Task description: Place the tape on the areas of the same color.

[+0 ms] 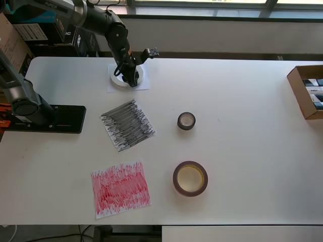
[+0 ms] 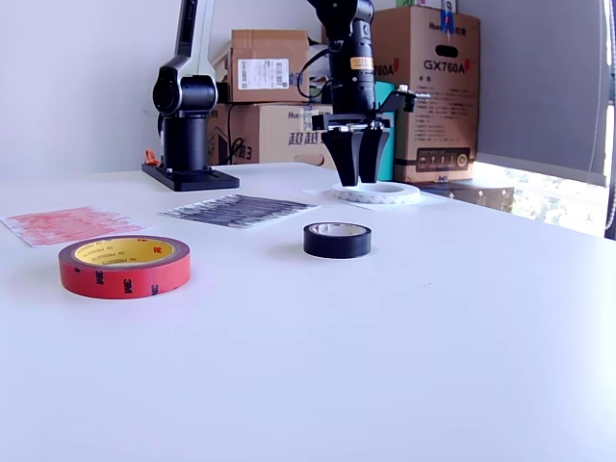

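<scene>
The white tape ring lies flat on the plain white sheet at the overhead view's upper left. My gripper points straight down on the ring's rim, its fingers partly open there. The small black roll rests on bare table to the right of the black-scribbled sheet. The large red-brown roll lies flat, right of the red-scribbled sheet. Neither roll touches a sheet.
The arm's black base plate is fixed at the overhead view's left edge. An open cardboard box sits at the table's right edge. Stacked cartons stand behind the table.
</scene>
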Motion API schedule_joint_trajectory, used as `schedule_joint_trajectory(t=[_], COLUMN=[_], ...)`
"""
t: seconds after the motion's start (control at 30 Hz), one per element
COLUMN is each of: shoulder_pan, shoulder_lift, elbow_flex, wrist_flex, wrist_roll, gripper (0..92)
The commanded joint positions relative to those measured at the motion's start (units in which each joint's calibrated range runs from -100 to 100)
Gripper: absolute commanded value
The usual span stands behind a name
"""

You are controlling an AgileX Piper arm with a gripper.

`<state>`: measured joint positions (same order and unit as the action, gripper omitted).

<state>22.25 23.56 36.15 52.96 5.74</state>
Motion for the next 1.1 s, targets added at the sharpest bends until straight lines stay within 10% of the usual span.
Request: schedule_joint_trajectory(t=[0.0,1.07], shoulder_pan=[0.7,-28.8], shoulder_lift=[-0.1,12.7], elbow_flex=[-2.8,-32.4], wrist_flex=[0.9,5.9], wrist_roll=[0.2,-2.0], gripper=[51.3,51.2])
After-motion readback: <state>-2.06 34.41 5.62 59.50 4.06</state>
